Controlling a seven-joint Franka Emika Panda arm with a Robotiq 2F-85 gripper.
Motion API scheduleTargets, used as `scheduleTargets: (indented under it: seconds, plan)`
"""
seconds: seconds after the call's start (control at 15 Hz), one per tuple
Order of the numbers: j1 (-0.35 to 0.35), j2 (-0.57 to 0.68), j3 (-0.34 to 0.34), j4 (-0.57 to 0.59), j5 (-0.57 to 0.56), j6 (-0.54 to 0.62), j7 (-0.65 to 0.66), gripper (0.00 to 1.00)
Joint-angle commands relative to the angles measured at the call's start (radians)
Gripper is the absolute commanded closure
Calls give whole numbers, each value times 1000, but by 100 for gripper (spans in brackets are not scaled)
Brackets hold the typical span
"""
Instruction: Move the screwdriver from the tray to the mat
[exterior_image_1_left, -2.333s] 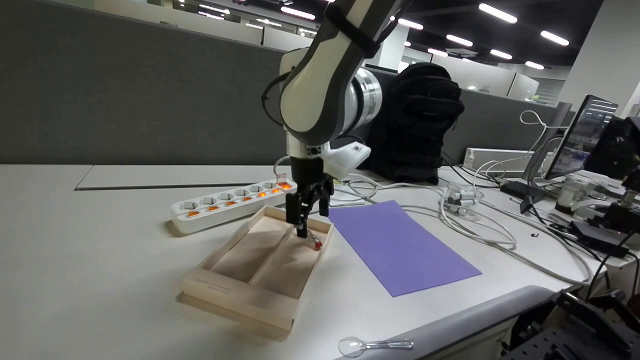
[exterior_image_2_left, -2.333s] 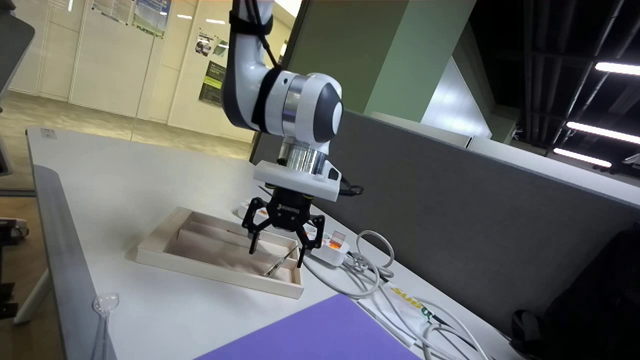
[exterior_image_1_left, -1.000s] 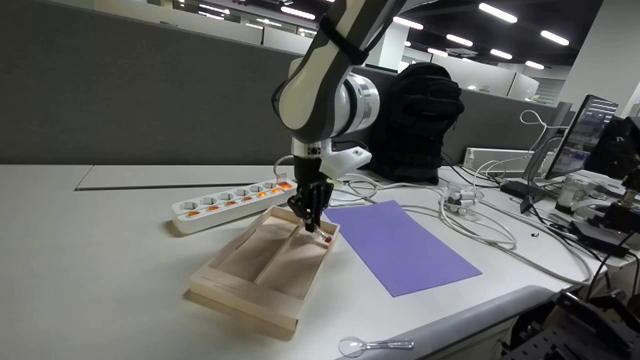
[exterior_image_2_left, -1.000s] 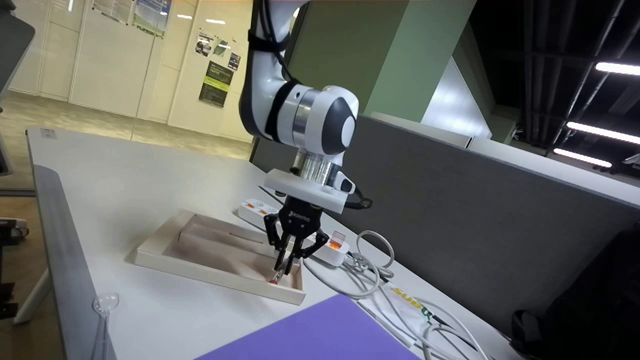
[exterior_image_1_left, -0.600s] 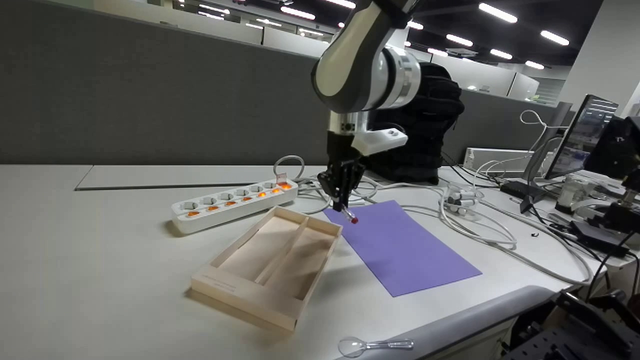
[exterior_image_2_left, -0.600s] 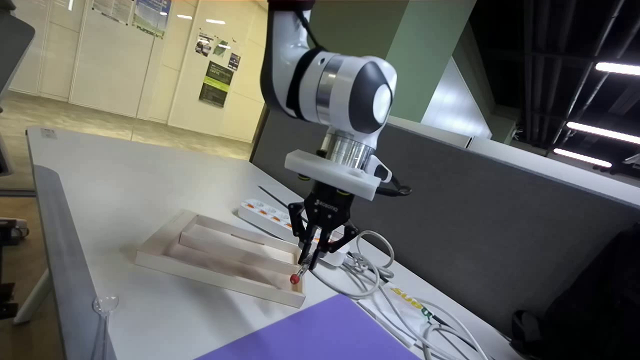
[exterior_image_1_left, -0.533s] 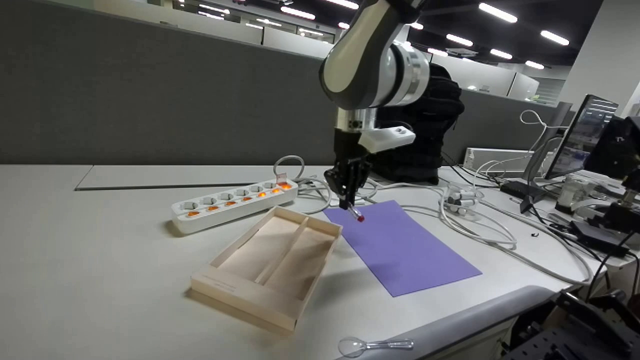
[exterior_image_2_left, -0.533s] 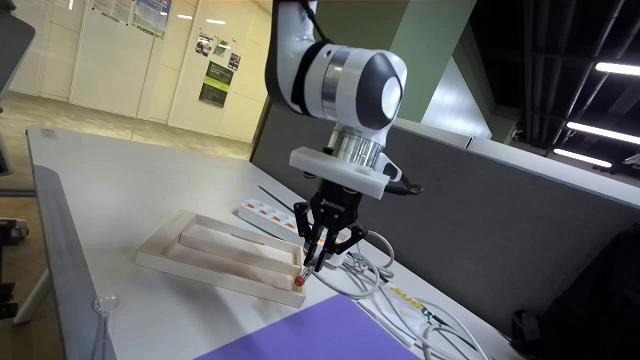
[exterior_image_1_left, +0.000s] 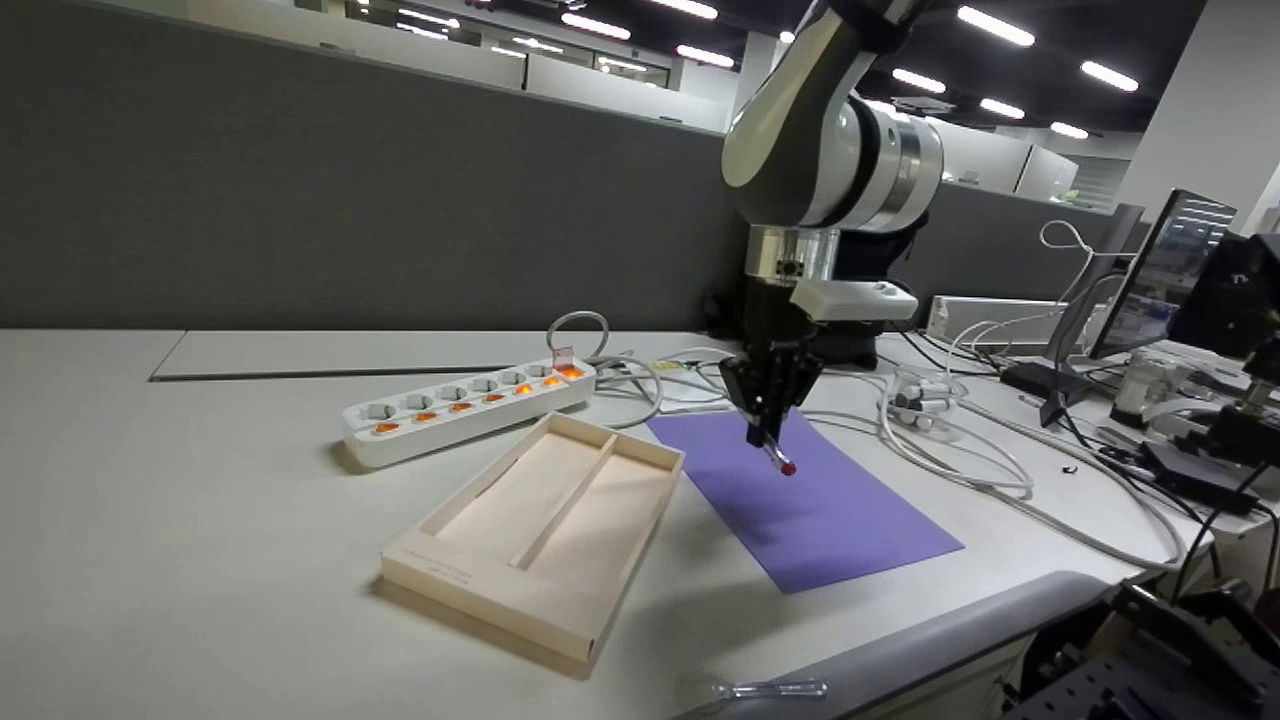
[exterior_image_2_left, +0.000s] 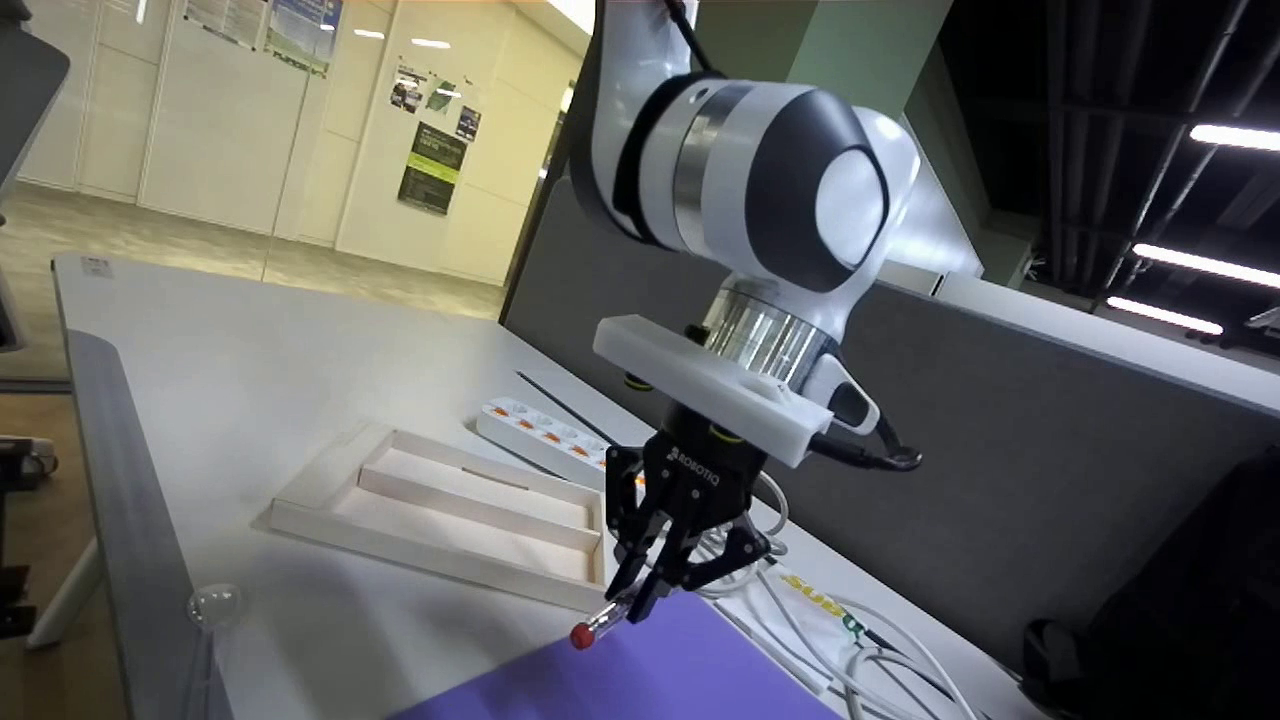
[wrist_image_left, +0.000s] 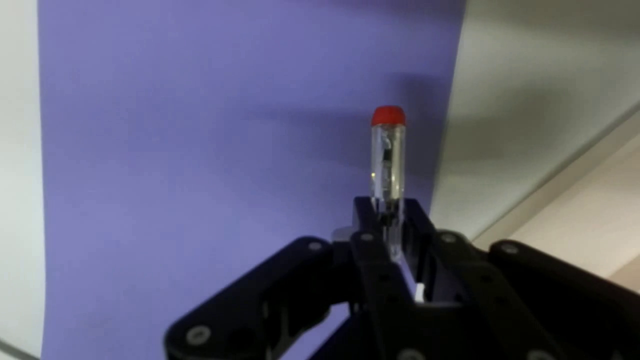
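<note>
Nearby, white power strip (exterior_image_1_left: 466, 410) beside tray (exterior_image_1_left: 602, 510), cables (exterior_image_1_left: 886, 420) beside mat (exterior_image_1_left: 825, 520).

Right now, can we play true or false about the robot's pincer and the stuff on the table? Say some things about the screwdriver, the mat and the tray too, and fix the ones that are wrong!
1. The pincer is holding the screwdriver up over the mat. True.
2. The end of the screwdriver's handle is blue. False: it is red.
3. The pincer is wide open. False: it is closed on the screwdriver.
4. The tray is split into two long parts. True.
5. The mat is inside the tray. False: the mat lies beside the tray.
6. The power strip is outside the tray. True.
</note>
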Motion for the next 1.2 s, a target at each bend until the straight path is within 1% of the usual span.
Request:
scheduleTargets:
  seconds: [0.0,0.2,0.67,0.93,1.13]
  plan:
    - [-41,42,19,9,96,-22,-46,96]
    - [-59,81,20,26,132,-28,-71,96]
    - [-90,139,34,101,168,-48,-91,96]
    - [-153,180,83,151,319,-57,-135,96]
    - [-181,217,102,185,398,-59,-157,96]
